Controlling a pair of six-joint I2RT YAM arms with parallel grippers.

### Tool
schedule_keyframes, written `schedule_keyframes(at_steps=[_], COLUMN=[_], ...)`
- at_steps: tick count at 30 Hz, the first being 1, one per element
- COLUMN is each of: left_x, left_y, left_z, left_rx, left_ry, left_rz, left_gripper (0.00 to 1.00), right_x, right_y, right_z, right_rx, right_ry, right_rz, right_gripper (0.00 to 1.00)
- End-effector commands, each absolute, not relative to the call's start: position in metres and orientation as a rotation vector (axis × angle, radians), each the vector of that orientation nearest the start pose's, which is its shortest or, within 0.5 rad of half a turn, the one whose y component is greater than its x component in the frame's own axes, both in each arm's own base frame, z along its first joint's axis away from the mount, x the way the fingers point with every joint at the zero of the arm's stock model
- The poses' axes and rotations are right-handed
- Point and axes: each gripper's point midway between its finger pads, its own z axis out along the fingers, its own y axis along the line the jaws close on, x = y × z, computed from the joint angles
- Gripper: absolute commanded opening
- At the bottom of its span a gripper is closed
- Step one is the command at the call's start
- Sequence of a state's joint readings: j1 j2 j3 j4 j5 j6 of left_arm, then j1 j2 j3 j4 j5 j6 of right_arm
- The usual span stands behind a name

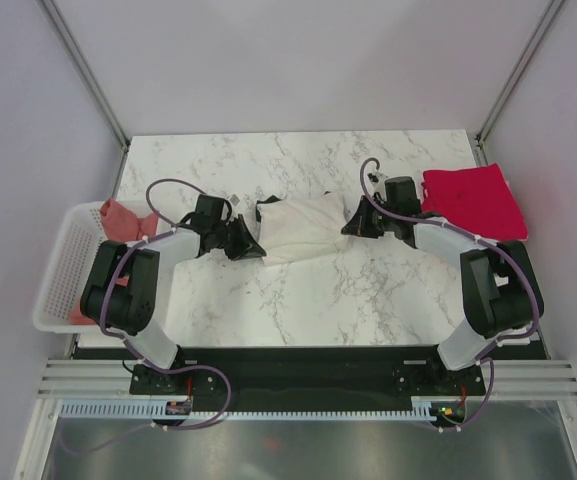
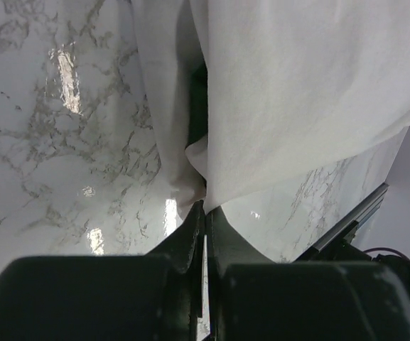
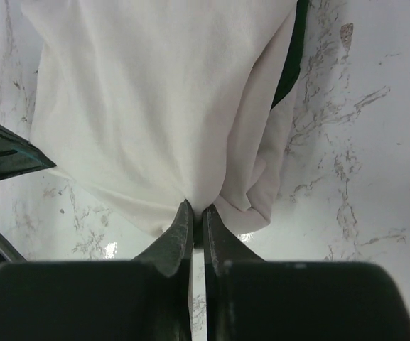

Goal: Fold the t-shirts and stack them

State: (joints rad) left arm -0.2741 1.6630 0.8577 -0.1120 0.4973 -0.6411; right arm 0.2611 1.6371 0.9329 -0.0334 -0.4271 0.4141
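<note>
**Left gripper, right gripper: both clamped on cream t-shirt**

Jaws fully closed, each pinching a cloth edge. Shirt lies in the middle of the table, between the arms. Move both in sync, even tension, so layers don't slip.

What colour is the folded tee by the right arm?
The folded cloth tee is magenta; best seen in the top external view.

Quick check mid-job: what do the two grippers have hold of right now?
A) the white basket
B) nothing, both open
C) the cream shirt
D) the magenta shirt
C: the left gripper and the right gripper are each shut on an opposite edge of the cream shirt.
</note>
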Motion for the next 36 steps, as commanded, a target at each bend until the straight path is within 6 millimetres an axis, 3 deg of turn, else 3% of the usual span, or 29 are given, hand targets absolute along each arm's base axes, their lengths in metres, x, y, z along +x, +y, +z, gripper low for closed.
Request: schedule_keyframes(at_steps=[1,3,4,7,9,11,12,14,15,20,27,31,36], left_x=[0.32,0.317,0.315,0.314,0.316,0.32,0.323,0.324,0.325,0.338,0.351,0.36,0.364], left_y=[-0.184,-0.184,-0.185,-0.188,-0.188,-0.188,-0.188,-0.188,-0.188,-0.185,-0.174,-0.176,-0.178], left_z=[0.049,0.046,0.044,0.046,0.049,0.054,0.056,0.057,0.057,0.066,0.077,0.081,0.083], left_rx=[-0.243,-0.249,-0.248,-0.23,-0.225,-0.222,-0.225,-0.225,-0.228,-0.243,-0.261,-0.264,-0.259], left_ry=[2.57,2.58,2.586,2.582,2.568,2.553,2.548,2.548,2.552,2.534,2.507,2.501,2.502], left_rz=[-0.924,-0.928,-0.939,-0.974,-0.973,-0.969,-0.963,-0.963,-0.961,-0.957,-0.914,-0.93,-0.942], left_gripper=[0.02,0.02,0.02,0.02,0.02,0.02,0.02,0.02,0.02,0.02,0.02,0.02,0.02], right_x=[0.389,0.392,0.388,0.381,0.371,0.366,0.354,0.349,0.337,0.323,0.345,0.349,0.342], right_y=[0.169,0.172,0.177,0.186,0.191,0.194,0.193,0.195,0.196,0.208,0.2,0.201,0.227], right_z=[0.086,0.085,0.082,0.095,0.099,0.112,0.106,0.108,0.095,0.087,0.08,0.07,0.069], right_rx=[-0.017,-0.026,-0.04,-0.079,-0.115,-0.15,-0.151,-0.167,-0.168,-0.292,-0.295,-0.314,-0.457], right_ry=[2.365,2.372,2.383,2.33,2.291,2.215,2.218,2.163,2.179,2.134,2.167,2.193,2.179], right_rz=[0.705,0.718,0.758,0.848,0.9,0.935,0.94,0.959,0.967,0.803,0.519,0.48,0.477], right_gripper=[0.08,0.22,0.5,0.72,0.72,0.62,0.53,0.48,0.48,0.6,0.79,0.77,0.72])
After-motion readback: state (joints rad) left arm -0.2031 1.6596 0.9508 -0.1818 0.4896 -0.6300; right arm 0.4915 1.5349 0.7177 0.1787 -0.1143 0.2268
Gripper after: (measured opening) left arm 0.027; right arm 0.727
